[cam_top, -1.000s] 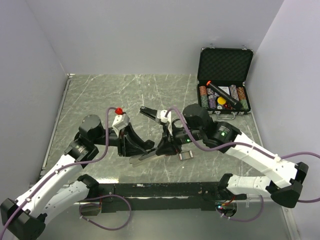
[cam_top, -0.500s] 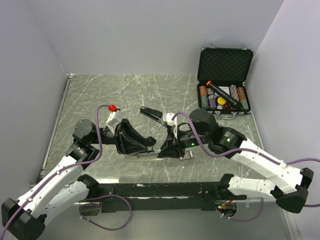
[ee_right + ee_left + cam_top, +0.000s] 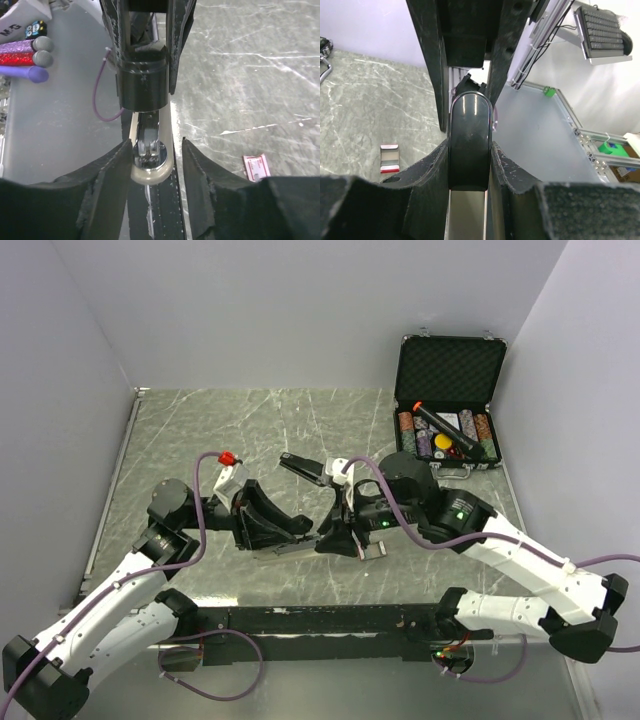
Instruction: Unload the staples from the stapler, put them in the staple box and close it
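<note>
On the top view, the left fingers (image 3: 426, 172) come in from 9 o'clock and are clamped on the rounded black end of the stapler (image 3: 469, 137), one pad pressed to each side of it. The stapler is held above the counter (image 3: 200, 430) at the middle of the scene, between the two wrists. Its long axis runs roughly along the 9-to-3 line, with the black end toward 9 and the silver rail (image 3: 150, 167) toward 3. The right fingers (image 3: 107, 177) reach in from 3 o'clock and stand apart on either side of the rail's rounded tip. A gap shows on one side, so they are not gripping it.

A small red-and-white box (image 3: 372, 551) lies flat on the counter just beside the right fingers, at their 4 o'clock.

The counter is grey-green stone-patterned, with pale veins. Plain white walls (image 3: 300, 310) close it in on three sides. At 1 o'clock an open black case (image 3: 450, 370) sits against the far right corner, with rows of coloured chips and a black tube lying across them.
</note>
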You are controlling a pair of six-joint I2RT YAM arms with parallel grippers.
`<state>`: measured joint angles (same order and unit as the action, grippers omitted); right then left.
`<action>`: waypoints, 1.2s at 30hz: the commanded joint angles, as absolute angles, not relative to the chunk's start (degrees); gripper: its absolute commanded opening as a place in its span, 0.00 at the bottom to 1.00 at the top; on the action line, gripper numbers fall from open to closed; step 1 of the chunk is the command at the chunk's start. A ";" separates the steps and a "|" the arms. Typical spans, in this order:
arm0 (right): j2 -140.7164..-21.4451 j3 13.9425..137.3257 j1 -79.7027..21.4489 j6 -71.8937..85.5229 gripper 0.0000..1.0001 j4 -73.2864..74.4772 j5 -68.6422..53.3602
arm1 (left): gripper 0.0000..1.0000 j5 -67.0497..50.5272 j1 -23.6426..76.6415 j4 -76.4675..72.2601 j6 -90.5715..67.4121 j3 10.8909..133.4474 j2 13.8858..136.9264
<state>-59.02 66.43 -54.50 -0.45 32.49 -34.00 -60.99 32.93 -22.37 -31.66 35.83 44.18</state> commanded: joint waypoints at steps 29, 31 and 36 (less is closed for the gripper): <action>-62.14 76.91 -55.02 1.85 0.00 33.75 -25.84 | 0.01 -51.06 33.84 -20.21 -27.86 38.23 43.42; -62.58 76.55 -54.93 1.76 0.00 33.49 -25.84 | 0.01 -51.24 33.84 -20.74 -28.21 38.06 43.51; -62.84 75.85 -54.93 1.85 0.00 32.78 -24.96 | 0.01 -52.20 33.84 -21.62 -29.00 37.97 43.07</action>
